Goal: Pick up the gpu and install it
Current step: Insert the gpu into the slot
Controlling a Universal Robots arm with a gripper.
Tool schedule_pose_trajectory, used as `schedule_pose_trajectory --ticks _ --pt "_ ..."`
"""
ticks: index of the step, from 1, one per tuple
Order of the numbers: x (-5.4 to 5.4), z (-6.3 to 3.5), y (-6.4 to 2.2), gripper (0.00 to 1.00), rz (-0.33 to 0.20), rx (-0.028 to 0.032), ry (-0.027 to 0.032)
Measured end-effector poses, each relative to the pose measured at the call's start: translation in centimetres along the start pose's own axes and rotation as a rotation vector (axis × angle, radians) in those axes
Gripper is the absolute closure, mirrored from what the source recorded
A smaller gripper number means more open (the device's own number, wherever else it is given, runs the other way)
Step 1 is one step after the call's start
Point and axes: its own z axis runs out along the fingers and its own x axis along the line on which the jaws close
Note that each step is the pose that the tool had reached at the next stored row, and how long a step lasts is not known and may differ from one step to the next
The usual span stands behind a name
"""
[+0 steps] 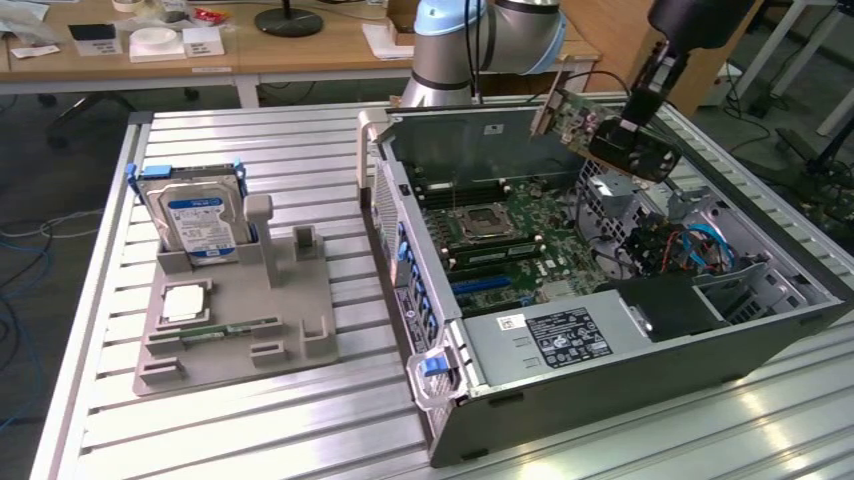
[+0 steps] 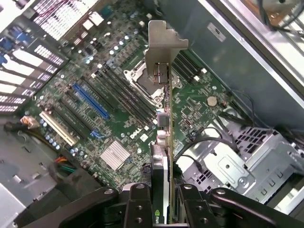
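In the exterior view, my gripper (image 1: pixel 625 128) hangs in the upper right of the frame, above the far end of the open computer case (image 1: pixel 747 350), and it is clamped on the gpu (image 1: pixel 577 118). The card is in the air, tilted, with its green board facing the exterior view's left and its silver bracket (image 1: pixel 543 112) at the end away from my fingers. Below it, in the middle of the frame, lies the motherboard (image 1: pixel 514 235), and the card touches nothing in the case. At the left of the frame a grey fixture (image 1: pixel 300 310) sits on the slatted table (image 1: pixel 267 420), with a hard drive (image 1: pixel 198 215) standing in it and a memory stick (image 1: pixel 230 328) lying flat nearer the lower left. In the wrist view, I look along the gpu (image 2: pixel 160 164) edge-on, my gripper (image 2: pixel 164 204) closed on it with a finger (image 2: pixel 137 204) on each face and the bracket (image 2: pixel 161 47) at the far end. Beneath the card is the motherboard (image 2: pixel 118 118), its processor socket (image 2: pixel 140 80) just beside the bracket and a blue slot (image 2: pixel 90 100) well off to one side.
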Motion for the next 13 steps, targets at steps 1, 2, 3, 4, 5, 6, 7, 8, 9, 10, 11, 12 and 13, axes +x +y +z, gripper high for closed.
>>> schedule_pose_trajectory --ticks 1,2,3,4,5,6,7,8,9,10,11,12,13 --pt "0.00 0.00 0.00 0.73 -0.012 -0.0003 0.0008" --pt "0.00 0.00 0.00 0.73 -0.023 -0.0005 0.0016" --pt "0.00 0.00 0.00 0.73 -0.035 -0.0008 0.0024" --pt "0.00 0.00 0.00 0.73 -0.050 -0.0011 0.0034" --pt "0.00 0.01 0.00 0.73 -0.064 -0.0015 0.0045" --pt "0.00 0.00 0.00 0.73 -0.078 -0.0017 0.0055" --pt "0.00 0.01 0.00 0.73 -0.090 -0.0020 0.0064" --pt "0.00 0.01 0.00 0.73 -0.101 -0.0022 0.0071" --pt "0.00 0.01 0.00 0.73 -0.108 -0.0024 0.0076" --pt "0.00 0.01 0.00 0.73 -0.115 -0.0026 0.0081" --pt "0.00 0.02 0.00 0.73 -0.122 -0.0027 0.0087" --pt "0.00 0.02 0.00 0.73 -0.130 -0.0029 0.0093" --pt "0.00 0.02 0.00 0.73 -0.139 -0.0031 0.0099"
